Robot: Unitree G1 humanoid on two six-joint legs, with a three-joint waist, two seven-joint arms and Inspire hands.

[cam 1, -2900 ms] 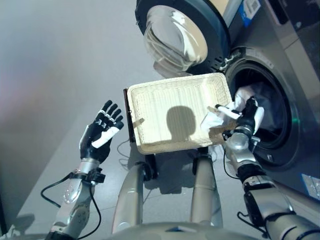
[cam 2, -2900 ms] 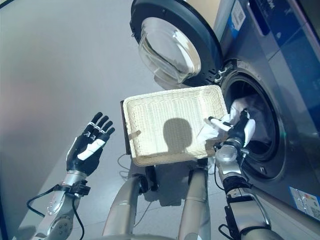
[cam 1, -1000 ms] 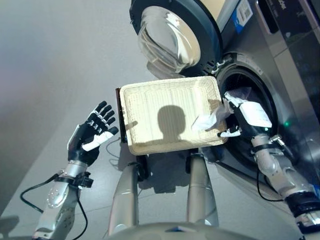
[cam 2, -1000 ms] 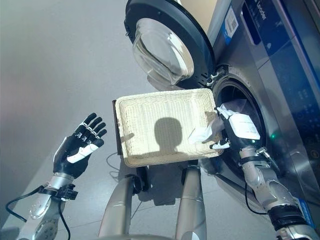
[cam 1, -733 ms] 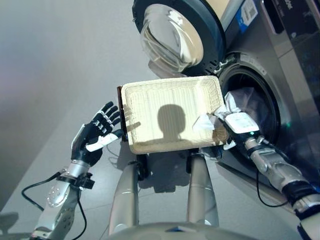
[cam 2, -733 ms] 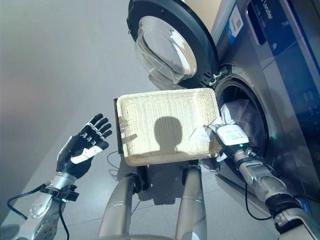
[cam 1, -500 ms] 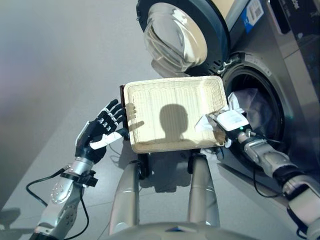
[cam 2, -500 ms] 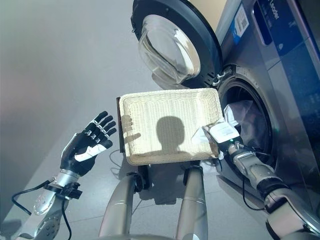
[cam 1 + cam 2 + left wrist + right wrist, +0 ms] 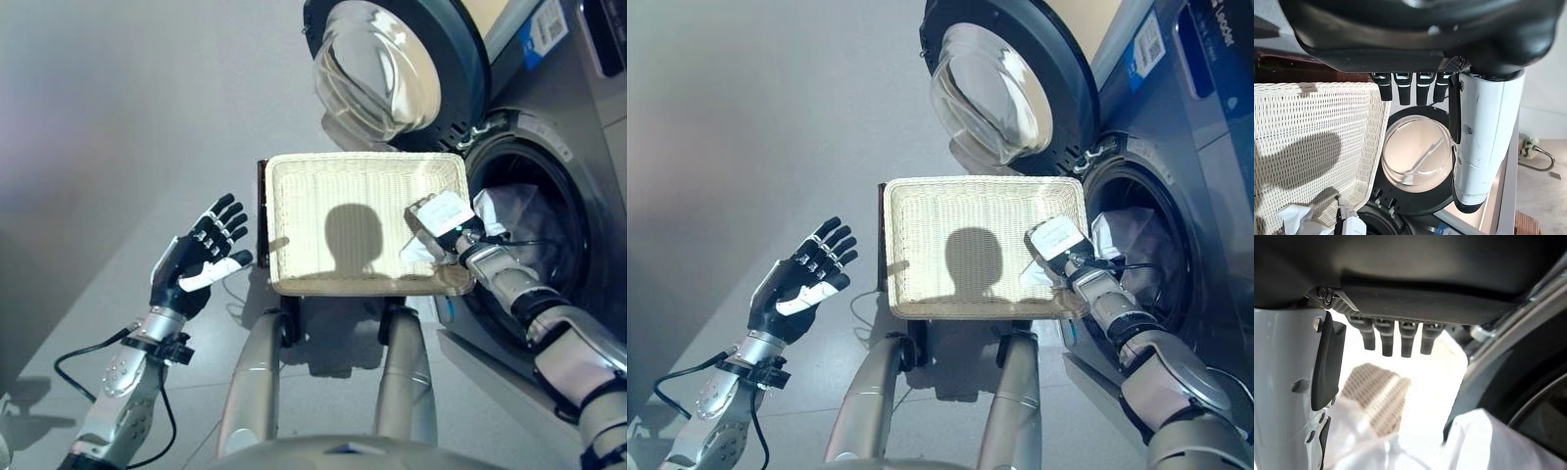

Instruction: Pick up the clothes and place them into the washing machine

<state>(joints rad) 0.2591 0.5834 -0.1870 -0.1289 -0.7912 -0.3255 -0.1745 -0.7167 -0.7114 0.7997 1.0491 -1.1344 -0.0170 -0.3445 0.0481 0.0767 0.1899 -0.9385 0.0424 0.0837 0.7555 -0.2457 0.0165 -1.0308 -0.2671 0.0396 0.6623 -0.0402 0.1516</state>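
A white wicker basket (image 9: 343, 211) sits in front of me, level with the washing machine's open drum (image 9: 563, 255). A crumpled white cloth (image 9: 419, 251) lies in the basket's near right corner. More white clothing (image 9: 519, 208) is bunched inside the drum. My right hand (image 9: 443, 217) hovers open over the basket's right end, just above the crumpled cloth (image 9: 1376, 445), holding nothing. To the left of the basket, my left hand (image 9: 201, 259) is raised, open and empty, with fingers spread.
The round glass door (image 9: 387, 69) stands swung open behind the basket. The machine's grey front (image 9: 1215, 117) fills the right side. Grey floor (image 9: 118, 117) lies to the left. The left wrist view shows the basket rim (image 9: 1378, 127) and the door glass (image 9: 1415, 156).
My right hand has drawn back from the drum mouth to above the basket's right corner. The left hand stays raised and open. The camera has shifted.
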